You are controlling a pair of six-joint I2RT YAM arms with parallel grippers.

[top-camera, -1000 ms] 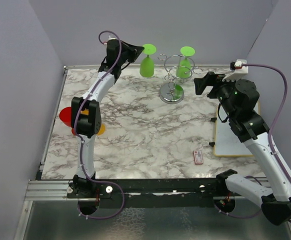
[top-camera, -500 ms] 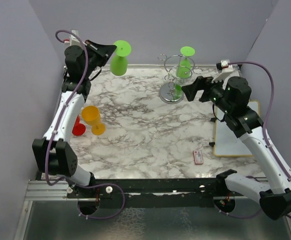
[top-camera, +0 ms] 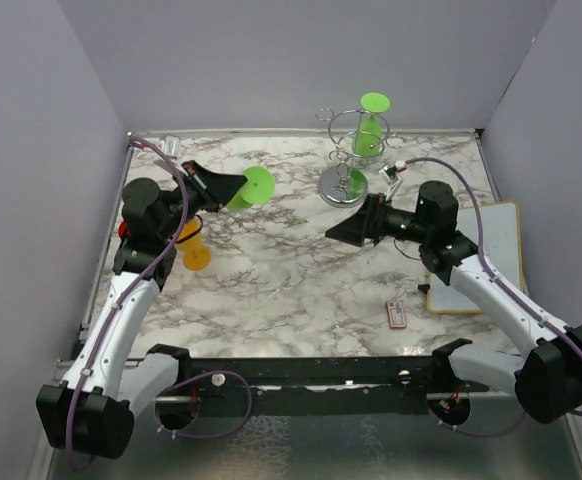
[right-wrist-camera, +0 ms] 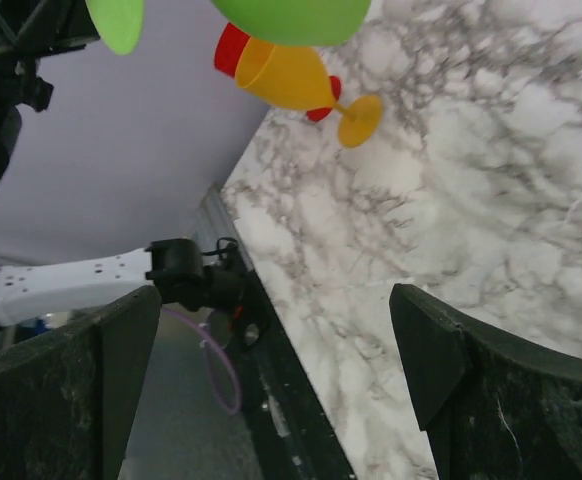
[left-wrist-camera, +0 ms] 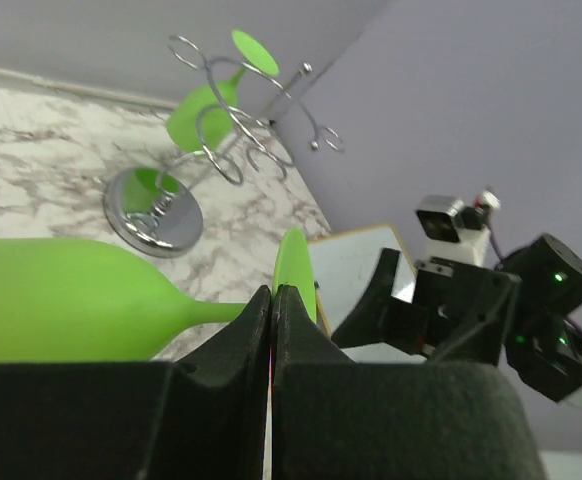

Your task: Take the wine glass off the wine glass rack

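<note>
The chrome wine glass rack (top-camera: 343, 160) stands at the back of the marble table, and one green wine glass (top-camera: 372, 124) hangs upside down on it. My left gripper (top-camera: 214, 186) is shut on the stem of a second green wine glass (top-camera: 255, 187), held sideways in the air left of the rack and clear of it. In the left wrist view my gripper (left-wrist-camera: 272, 292) pinches that stem, bowl (left-wrist-camera: 61, 300) to the left, with the rack (left-wrist-camera: 233, 125) behind. My right gripper (top-camera: 354, 226) is open and empty, high above the table in front of the rack; it also shows in the right wrist view (right-wrist-camera: 271, 380).
A yellow glass (top-camera: 191, 245) stands at the left, with a red glass (top-camera: 124, 229) mostly hidden behind my left arm. A white board (top-camera: 476, 260) lies at the right edge. A small red-and-white item (top-camera: 396, 315) lies near the front. Purple walls surround the table.
My left arm has carried the green glass away from the rack, leftward, up and toward the front. My right arm has lowered and swung left to in front of the rack base.
</note>
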